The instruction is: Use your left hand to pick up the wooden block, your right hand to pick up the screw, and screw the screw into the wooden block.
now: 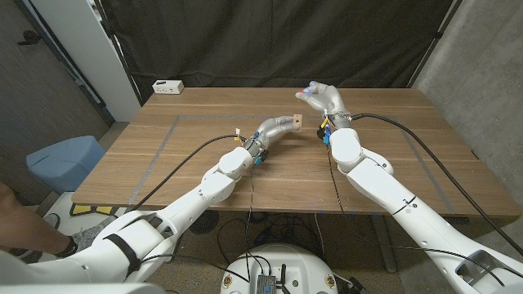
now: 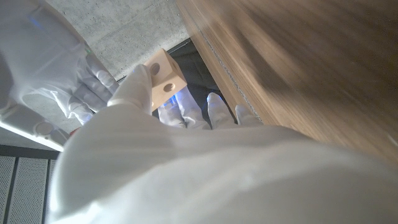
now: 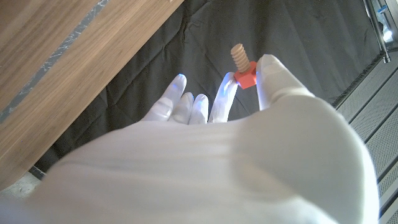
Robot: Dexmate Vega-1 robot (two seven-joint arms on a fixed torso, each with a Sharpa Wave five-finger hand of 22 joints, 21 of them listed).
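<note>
In the head view my left hand (image 1: 276, 128) is raised over the middle of the wooden table (image 1: 392, 155) and holds the small wooden block (image 1: 298, 122) at its fingertips. The left wrist view shows the block (image 2: 165, 78) pale, with round holes in its faces, gripped by my left hand (image 2: 186, 155). My right hand (image 1: 325, 100) hovers just right of and behind the block, apart from it. It pinches the screw (image 3: 242, 65), which has a red square head and a tan threaded shaft, between thumb and finger of my right hand (image 3: 217, 155).
A white box (image 1: 168, 86) sits at the table's far left corner. Blue tape lines (image 1: 163, 145) mark the tabletop. A blue bin (image 1: 61, 159) stands on the floor to the left, and a person's leg (image 1: 37, 233) shows at the lower left edge. A black curtain hangs behind.
</note>
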